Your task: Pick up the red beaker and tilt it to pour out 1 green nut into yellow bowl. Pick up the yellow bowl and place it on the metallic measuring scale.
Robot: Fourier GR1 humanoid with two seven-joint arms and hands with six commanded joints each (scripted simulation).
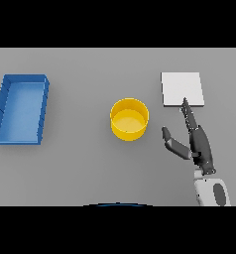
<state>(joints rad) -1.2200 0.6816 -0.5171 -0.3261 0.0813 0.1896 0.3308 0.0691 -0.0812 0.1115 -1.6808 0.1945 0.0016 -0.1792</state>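
Head view. Table grey, fills the whole frame. Largest item: blue tray at far L, rectangular, open top, long axis running away from the robot, slightly skewed; inside looks bare but the near wall hides a strip of its floor. Next: scale, pale metallic square plate, flat, at upper R; no display or markings can be made out. Then bowl, yellow, round, upright, approx. centre of table, between tray and scale, well apart from both; its inner floor shows plain yellow, contents (if any) too small to tell. Red beaker: can't be seen in this view. R hand comes in from lower R on a white/grey forearm, cut off by the lower edge. Pose: palm side-on, fingers straight and stretched away from the robot, thumb splayed out toward the bowl, i.e. hand spread wide, holding nothing. Fingertips overlap the near edge of the scale; contact vs. hovering above can't be told. Hand sits R of the bowl, near but apart. L hand doesn't show.
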